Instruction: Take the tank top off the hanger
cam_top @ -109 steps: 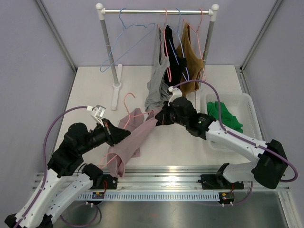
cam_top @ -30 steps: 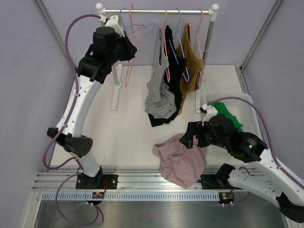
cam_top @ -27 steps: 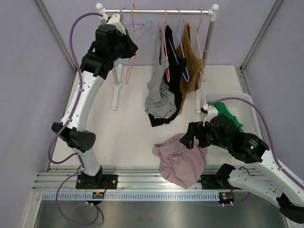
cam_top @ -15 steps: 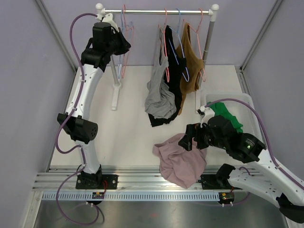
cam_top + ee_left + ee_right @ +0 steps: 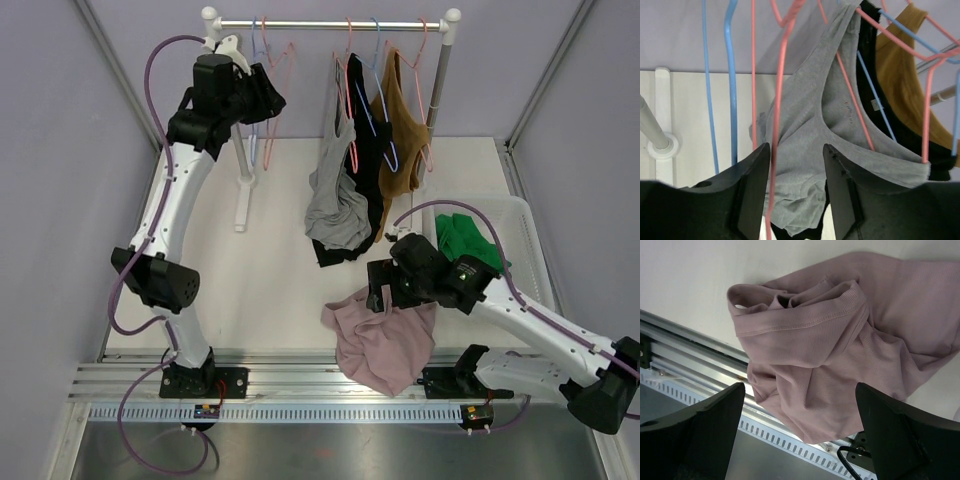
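Left arm reaches up to the metal garment rail on white posts (image 5: 330, 22). The left claw (image 5: 796, 165) is spread partway. The bare pink wire hanger (image 5: 779, 90) runs down through the gap, close to the inner face of one finger and not pinched as far as the wrist view shows. The hanger's hook is outside that view; from overhead it appears to sit on the rail just above the claw. Judgement: the claw is up here to park the hanger out of the way, and the gap is wide enough for it to hang by its own hook.

Right of the left claw, past its fingers, hang a grey tank top (image 5: 810, 125), a black garment (image 5: 871, 65) and a brown garment (image 5: 905, 70). All are on hangers and none is being handled.

The right claw (image 5: 800, 387) is spread wide, holds nothing and hovers directly above the dusty-pink ribbed tank top (image 5: 840, 340). The top lies crumpled on the white tabletop (image 5: 280, 250) beneath the claw. One fold droops over the near edge onto the aluminium mounting track (image 5: 680, 347). No hanger is in it.

Judgement: removal looks complete. The white plastic basket (image 5: 520, 215), right of the right claw, holds a green garment (image 5: 470, 240). It may be the drop-off point, but I cannot tell.
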You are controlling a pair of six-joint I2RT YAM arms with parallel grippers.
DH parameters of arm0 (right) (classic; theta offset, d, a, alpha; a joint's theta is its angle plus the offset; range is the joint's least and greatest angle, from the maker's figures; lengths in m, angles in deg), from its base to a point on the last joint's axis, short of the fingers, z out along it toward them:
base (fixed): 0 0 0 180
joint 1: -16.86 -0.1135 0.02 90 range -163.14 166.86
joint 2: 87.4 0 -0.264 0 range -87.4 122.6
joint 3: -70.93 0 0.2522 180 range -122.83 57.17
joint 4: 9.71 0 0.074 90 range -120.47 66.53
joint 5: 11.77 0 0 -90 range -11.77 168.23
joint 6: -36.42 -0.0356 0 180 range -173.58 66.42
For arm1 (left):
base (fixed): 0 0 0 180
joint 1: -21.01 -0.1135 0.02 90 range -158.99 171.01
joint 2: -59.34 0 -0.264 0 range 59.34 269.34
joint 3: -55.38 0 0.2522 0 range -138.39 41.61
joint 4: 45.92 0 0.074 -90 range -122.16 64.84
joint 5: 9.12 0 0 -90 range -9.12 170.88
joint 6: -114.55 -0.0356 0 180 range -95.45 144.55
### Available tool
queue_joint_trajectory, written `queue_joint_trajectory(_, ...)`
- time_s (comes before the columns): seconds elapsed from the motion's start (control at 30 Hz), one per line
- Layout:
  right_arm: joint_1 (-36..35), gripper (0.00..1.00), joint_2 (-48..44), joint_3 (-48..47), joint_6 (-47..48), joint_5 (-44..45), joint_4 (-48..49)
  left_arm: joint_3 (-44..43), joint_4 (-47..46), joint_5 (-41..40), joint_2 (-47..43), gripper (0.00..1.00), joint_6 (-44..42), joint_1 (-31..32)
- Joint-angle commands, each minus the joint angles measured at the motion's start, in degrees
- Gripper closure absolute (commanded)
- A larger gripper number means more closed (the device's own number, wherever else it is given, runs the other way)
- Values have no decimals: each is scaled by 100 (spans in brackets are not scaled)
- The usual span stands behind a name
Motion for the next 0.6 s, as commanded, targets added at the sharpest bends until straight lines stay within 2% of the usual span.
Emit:
queue_joint_trajectory(0.0,-164,0,211,44,-226,430,-144,79,-332,353,-715,46,12,7)
queue_joint_trajectory(0.13,-559,1,642,185,-533,676,-39,536,-552,783,-1286,27,82,7)
queue_joint_trajectory(0.3,-982,1,1431,475,-859,755,576,1396,-763,978,-2295,18,179,51)
queue_joint_trajectory(0.4,-1114,1,1985,677,-1044,835,962,1765,-641,820,-2831,1,83,121)
queue_joint_trajectory(0.57,-1202,1,2846,906,-1105,704,1743,2609,-570,407,-3791,1,-32,236)
